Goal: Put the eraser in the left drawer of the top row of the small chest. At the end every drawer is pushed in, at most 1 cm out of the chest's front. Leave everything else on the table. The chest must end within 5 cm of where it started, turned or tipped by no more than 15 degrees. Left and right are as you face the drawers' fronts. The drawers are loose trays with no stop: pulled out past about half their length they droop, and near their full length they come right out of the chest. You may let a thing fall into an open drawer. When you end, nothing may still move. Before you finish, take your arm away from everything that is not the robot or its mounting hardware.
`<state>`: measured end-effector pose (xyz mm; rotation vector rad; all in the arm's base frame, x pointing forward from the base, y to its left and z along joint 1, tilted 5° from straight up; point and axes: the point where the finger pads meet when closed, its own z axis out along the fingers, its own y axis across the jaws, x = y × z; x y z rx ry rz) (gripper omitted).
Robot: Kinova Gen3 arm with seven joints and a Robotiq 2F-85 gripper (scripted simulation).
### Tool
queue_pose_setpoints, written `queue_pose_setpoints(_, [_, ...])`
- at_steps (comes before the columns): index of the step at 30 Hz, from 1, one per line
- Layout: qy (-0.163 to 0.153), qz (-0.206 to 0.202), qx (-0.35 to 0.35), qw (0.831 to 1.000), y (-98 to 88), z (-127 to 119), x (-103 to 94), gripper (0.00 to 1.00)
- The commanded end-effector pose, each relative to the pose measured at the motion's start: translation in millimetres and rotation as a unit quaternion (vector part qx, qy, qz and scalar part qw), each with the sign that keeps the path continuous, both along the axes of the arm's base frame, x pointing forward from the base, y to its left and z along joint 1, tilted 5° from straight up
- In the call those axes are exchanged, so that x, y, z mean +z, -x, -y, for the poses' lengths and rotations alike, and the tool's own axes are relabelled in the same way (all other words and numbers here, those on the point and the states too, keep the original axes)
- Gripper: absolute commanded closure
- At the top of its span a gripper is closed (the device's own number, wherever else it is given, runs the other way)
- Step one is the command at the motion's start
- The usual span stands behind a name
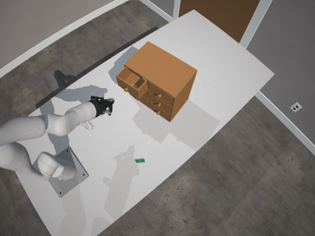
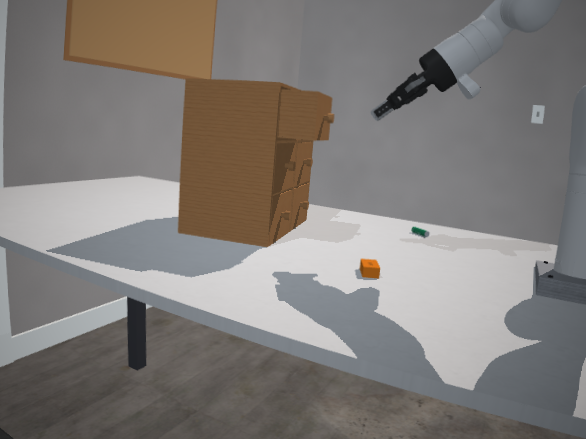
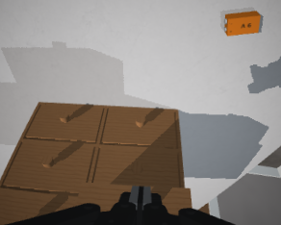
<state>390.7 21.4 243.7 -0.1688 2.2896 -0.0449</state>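
The small wooden chest [image 1: 161,69] [image 2: 225,159] [image 3: 96,146] stands mid-table. Its top-row left drawer [image 1: 131,81] [image 2: 305,114] is pulled partly out and looks empty; the other drawers sit flush. An orange block [image 2: 370,268] [image 3: 242,23], which I take for the eraser, lies on the table in front of the chest; the arm hides it in the top view. My gripper [image 1: 109,112] [image 2: 378,114] [image 3: 140,198] is shut on nothing. It hangs in the air in front of the drawer fronts, about level with the open drawer and well clear of it.
A small green cylinder [image 1: 140,160] [image 2: 420,231] lies on the white table [image 1: 215,53] [image 2: 100,204] nearer the robot's base plate [image 1: 72,179] [image 2: 555,284]. A wooden board [image 2: 142,19] hangs on the wall behind the chest.
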Motion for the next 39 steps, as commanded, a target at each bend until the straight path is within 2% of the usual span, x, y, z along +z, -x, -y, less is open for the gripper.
queue_pose_setpoints(1, [-0.002,0.005,-0.009,1.000,-4.8,7.4,2.2,1.00])
queue_pose_setpoints(39, [-0.001,0.009,-0.009,1.000,-19.5,5.0,0.5,1.00])
